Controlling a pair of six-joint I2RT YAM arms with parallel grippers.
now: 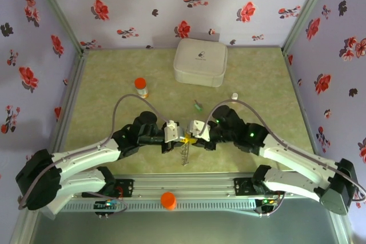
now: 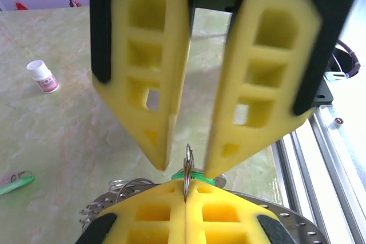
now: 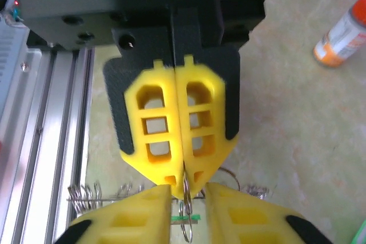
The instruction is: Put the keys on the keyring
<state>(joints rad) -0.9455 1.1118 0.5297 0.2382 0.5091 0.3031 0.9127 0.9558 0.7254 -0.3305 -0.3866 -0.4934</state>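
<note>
Where a logo shows, white case [image 1: 200,61], unreadable.

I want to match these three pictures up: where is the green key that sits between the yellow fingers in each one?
Top external: key at centre, where the left gripper and right gripper meet.
Left wrist: key low centre, at the left gripper's tip.
Right wrist: key bottom centre, inside the right gripper's gap.
Shared landmark: the rail, at the bottom, right and left.
</note>
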